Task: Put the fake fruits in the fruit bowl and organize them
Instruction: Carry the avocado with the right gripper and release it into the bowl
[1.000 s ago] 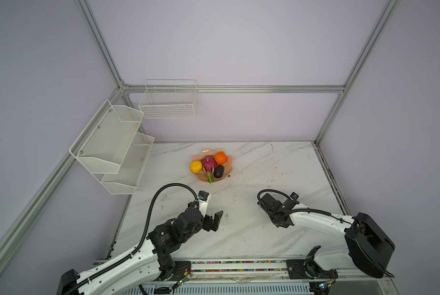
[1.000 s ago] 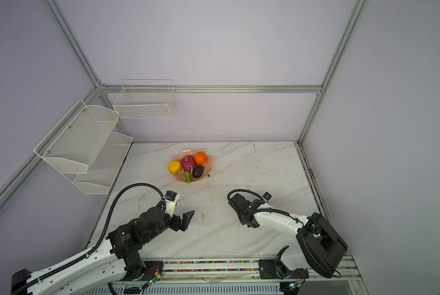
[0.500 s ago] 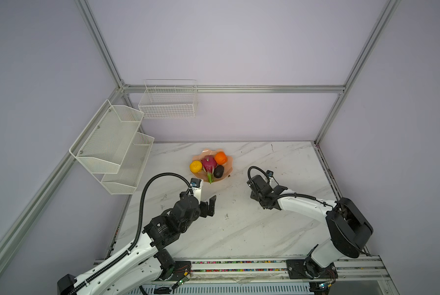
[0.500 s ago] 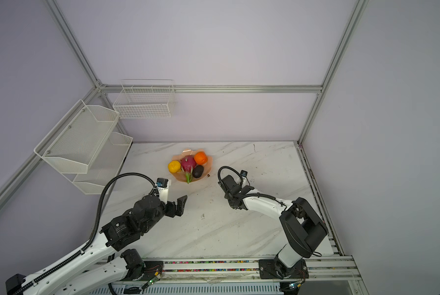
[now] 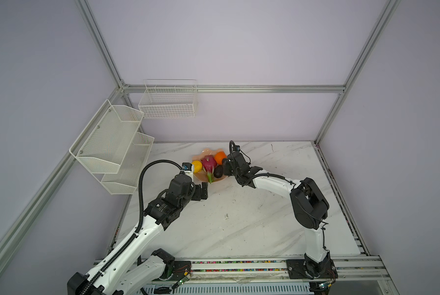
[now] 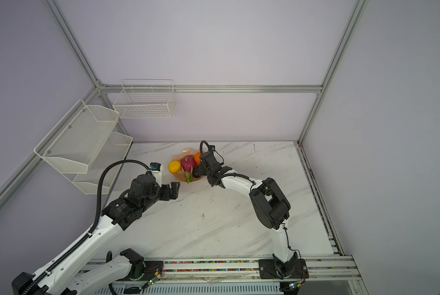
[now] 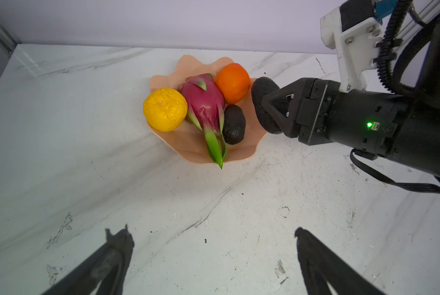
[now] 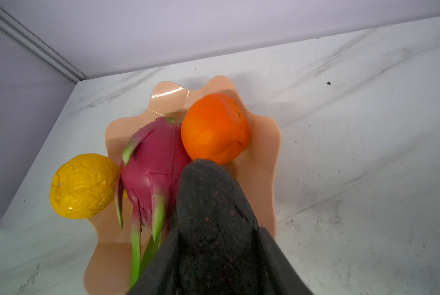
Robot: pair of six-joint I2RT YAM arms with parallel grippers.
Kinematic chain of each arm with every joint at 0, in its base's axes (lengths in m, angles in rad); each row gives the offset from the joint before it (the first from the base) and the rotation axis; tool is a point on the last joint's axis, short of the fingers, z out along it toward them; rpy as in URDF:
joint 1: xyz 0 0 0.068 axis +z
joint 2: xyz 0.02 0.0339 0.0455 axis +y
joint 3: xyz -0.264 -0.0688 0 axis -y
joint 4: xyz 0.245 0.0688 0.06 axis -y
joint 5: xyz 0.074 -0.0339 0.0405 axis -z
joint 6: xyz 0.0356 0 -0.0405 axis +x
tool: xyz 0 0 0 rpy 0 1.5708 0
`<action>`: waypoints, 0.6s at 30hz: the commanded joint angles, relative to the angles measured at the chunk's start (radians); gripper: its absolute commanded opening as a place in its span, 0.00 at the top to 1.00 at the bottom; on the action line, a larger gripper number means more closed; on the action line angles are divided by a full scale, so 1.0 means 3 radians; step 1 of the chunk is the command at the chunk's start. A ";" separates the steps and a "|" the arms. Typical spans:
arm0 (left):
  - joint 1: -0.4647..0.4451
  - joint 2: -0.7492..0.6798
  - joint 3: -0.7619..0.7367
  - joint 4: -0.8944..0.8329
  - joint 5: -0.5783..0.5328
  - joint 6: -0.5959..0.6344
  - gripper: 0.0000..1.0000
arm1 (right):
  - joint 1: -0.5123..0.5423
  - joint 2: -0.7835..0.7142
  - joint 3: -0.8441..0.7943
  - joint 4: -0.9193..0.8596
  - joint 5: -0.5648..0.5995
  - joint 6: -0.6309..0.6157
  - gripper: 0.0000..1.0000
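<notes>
In both top views four fake fruits already lie in the shallow, glossy peach-pink bowl with scalloped rim (image 5: 200, 177) at the back of the white marbled table (image 5: 239, 224): a magenta dragon fruit with green tip (image 5: 208, 164), a smooth round orange (image 5: 220, 157), a wrinkled yellow citrus (image 5: 196, 166) and a dark pebbly oval avocado (image 5: 218, 172). In the left wrist view the right jaws clamp the second blackish avocado (image 7: 261, 102) at the bowl's edge beside the orange; the left jaws gape wide, empty, over bare table. In the right wrist view the citrus perches on the rim; only release and tidying seem left
</notes>
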 commanded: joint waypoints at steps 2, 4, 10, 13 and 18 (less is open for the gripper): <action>0.0137 -0.0035 0.0318 0.0015 0.0141 0.0139 0.01 | 0.0006 0.0195 0.0208 0.0024 -0.0059 -0.0097 0.58; 0.0179 -0.0052 0.0295 0.0033 0.0175 0.0145 0.01 | 0.0006 0.0253 0.0248 0.0020 -0.0022 -0.0108 0.57; 0.0239 -0.0087 0.0198 0.0089 0.0275 0.0121 0.01 | 0.0003 0.0308 0.0316 -0.0044 0.0056 -0.0136 0.49; 0.0243 -0.0108 0.0167 0.0105 0.0300 0.0106 0.01 | -0.0002 0.0304 0.0343 -0.0081 0.0080 -0.0144 0.41; 0.0249 -0.0129 0.0184 0.0080 0.0323 0.0111 0.01 | -0.0004 0.0228 0.0407 -0.0135 0.0192 -0.0211 0.24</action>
